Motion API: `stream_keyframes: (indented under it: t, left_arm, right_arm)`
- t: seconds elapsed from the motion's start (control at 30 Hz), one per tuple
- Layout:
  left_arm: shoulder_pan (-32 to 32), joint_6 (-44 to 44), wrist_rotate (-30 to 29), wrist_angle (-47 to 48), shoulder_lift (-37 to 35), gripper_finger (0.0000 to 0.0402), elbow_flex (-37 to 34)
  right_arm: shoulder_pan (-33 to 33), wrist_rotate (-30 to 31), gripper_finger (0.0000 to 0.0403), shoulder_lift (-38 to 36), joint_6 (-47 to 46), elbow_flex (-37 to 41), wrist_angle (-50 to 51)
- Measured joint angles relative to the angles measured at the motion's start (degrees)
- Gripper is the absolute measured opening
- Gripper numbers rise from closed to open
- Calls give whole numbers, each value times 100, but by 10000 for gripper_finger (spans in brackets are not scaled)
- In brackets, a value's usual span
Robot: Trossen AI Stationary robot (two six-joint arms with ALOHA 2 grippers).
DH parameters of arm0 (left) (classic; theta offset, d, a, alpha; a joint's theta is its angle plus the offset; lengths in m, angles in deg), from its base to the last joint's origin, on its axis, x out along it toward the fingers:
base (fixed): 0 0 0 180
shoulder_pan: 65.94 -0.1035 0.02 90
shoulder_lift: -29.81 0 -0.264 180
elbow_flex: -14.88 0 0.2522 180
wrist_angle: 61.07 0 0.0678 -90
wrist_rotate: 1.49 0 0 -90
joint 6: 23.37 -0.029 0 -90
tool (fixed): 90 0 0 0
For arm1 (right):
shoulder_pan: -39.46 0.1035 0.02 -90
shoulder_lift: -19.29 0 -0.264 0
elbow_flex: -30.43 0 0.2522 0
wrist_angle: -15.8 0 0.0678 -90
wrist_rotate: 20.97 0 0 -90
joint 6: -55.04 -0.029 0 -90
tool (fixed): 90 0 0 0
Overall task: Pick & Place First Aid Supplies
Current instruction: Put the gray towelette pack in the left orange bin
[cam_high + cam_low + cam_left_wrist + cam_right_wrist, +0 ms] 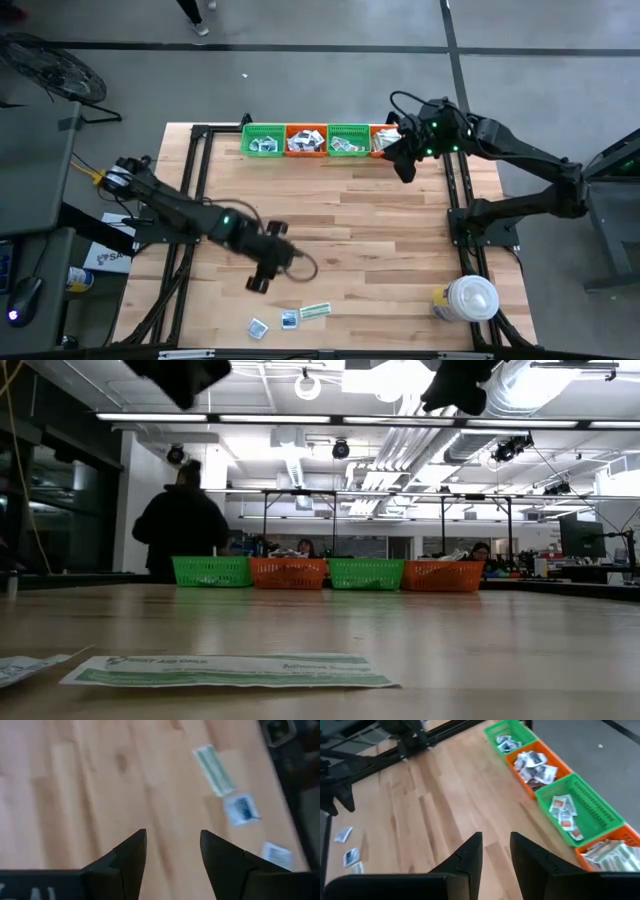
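Only 3 first aid packets are left on the bare wooden table (380, 230). The landmark here is the row of 4 baskets (320, 140) at the far edge of the table. All 3 packets lie far from that row, close to the near edge. The green strip packet (315, 311) lies next to a square packet with a dark mark (290, 319), and another small square packet (259, 327) lies just past that one. The baskets already hold many packets.

The packets look thin, flat and very light. They are probably soft and bendy, and a bit slippery on smooth wood. They lie flat on the wood, so there is no edge sticking up to grab. A good way might be to come straight down and pinch across the narrow side, near the middle. The long strip would likely flop at the ends if held by one tip.

The left gripper (262, 278) hangs above the table far from the basket row, near the 3 packets. Its jaws are spread apart with nothing between them. The right gripper (405, 165) is up beside the orange end of the basket row. Its jaws have a small gap and hold nothing.
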Motion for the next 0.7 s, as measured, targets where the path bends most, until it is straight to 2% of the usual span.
stream_keyframes:
  t: [0.27, 0.43, 0.7]
  left_arm:
    - [1146, 546, 434, 205, 386, 181, 0]
    - [1625, 691, 575, 277, 617, 181, 0]
    - [2189, 378, 576, 120, 1136, 181, 0]
  right_arm:
    - [479, 11, 94, 0, -131, 0, -1]
    - [778, 97, 94, 2, -291, 0, -14]
    - [1179, 400, 94, 2, -464, 0, -14]
